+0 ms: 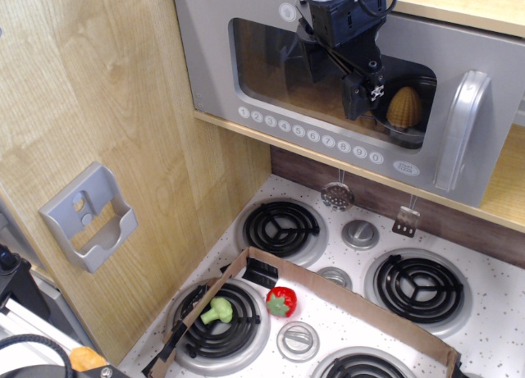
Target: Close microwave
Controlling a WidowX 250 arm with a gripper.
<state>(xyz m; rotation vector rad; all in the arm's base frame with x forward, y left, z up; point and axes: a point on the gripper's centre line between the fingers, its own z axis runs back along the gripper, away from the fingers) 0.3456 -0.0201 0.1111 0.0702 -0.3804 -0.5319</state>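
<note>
While the microwave [344,91] occupies the upper part of the frame, its grey door lies flat against the wooden compartment, handle [459,132] upright at the door's right end. A row of round number buttons [308,136] runs along the door's lower edge. Behind the clear window sit a yellow ridged object [404,107] and a metal bowl [402,134], toward the handle side. The gripper [332,75] hangs in front of the window, near the door's upper middle; its fingers are spread apart and grip nothing, one dark fingertip [361,95] just left of the yellow object. Below the microwave lies the stovetop [484,329] with coil burners. A cardboard tray [344,292] rests on it, with a green broccoli toy [218,310] and a red pepper toy [281,301]. Left of the microwave, a small grey wall holder [89,216] is mounted on the wooden side panel [98,91].
</note>
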